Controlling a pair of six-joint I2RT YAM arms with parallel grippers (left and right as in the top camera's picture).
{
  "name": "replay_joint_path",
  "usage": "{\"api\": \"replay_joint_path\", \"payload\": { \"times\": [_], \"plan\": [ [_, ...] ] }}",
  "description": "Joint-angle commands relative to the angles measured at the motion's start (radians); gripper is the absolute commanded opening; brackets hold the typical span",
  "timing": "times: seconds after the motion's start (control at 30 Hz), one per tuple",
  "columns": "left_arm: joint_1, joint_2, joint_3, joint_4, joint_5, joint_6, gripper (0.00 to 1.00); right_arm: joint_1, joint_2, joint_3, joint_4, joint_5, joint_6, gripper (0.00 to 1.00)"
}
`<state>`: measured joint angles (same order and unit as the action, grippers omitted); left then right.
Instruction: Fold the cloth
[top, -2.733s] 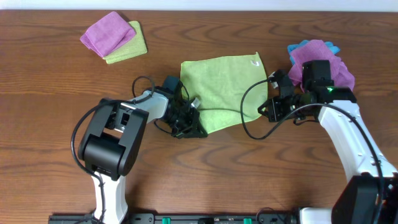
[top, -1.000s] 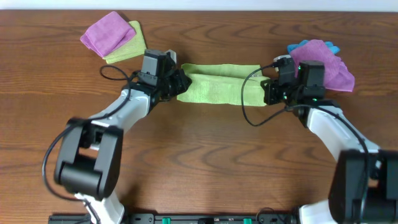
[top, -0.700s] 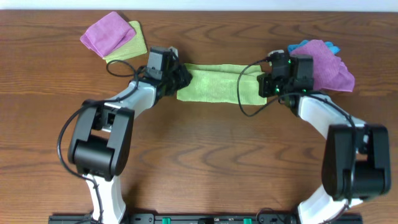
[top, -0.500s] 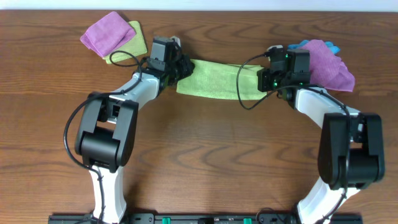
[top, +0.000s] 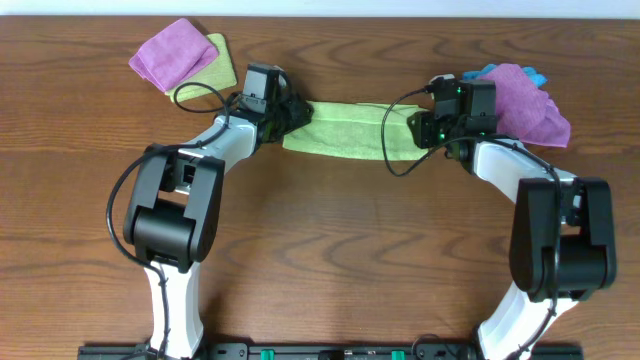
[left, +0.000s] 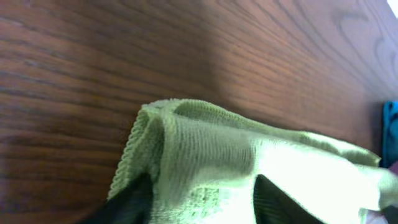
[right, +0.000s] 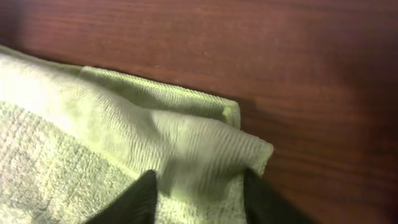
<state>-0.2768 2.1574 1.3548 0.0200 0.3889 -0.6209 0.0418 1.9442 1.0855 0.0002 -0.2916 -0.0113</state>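
Left end effector (top: 290, 112) and right end effector (top: 425, 128) both released, one at each end of the cloth (top: 345, 128).
Overhead: the lime-green cloth lies as a long folded strip on the far middle of the surface (top: 330, 240), with a purple cloth (top: 170, 52) far left and another purple cloth (top: 530, 100) over a blue cloth (top: 490, 72) far right. Left wrist: the left end effector (left: 202, 202) has its dark fingers (left: 134, 199) parted, with the cloth's (left: 211, 149) layered end lying loose between them. Right wrist: the right end effector (right: 199, 199) is likewise spread over a folded corner of the cloth (right: 124, 143).
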Motion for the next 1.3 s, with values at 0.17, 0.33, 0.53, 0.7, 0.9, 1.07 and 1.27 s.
{"api": "replay_joint_path", "payload": {
  "times": [0.17,0.33,0.53,0.7,0.9,1.07,1.27],
  "plan": [
    [0.029,-0.012,0.019,-0.008,0.001,0.016,0.73,0.005,-0.04,0.017,-0.039,-0.014,0.024,0.79],
    [0.044,-0.075,0.019,-0.013,0.004,0.016,0.79,0.005,-0.124,0.017,-0.087,-0.032,0.077,0.99],
    [0.043,-0.163,0.019,-0.043,0.004,0.015,0.8,0.005,-0.233,0.017,-0.18,-0.039,0.124,0.99],
    [0.037,-0.19,0.019,-0.037,0.036,-0.01,0.47,-0.001,-0.289,0.017,-0.261,-0.039,0.19,0.99],
    [-0.008,-0.154,0.019,-0.046,0.03,-0.06,0.06,-0.059,-0.262,0.015,-0.272,-0.132,0.281,0.99],
    [-0.031,-0.101,0.019,-0.045,-0.026,-0.052,0.06,-0.103,-0.208,0.015,-0.245,-0.191,0.315,0.99],
    [-0.032,-0.023,0.019,-0.039,-0.034,-0.053,0.06,-0.106,-0.118,0.016,-0.207,-0.243,0.36,0.99]
  ]
}}
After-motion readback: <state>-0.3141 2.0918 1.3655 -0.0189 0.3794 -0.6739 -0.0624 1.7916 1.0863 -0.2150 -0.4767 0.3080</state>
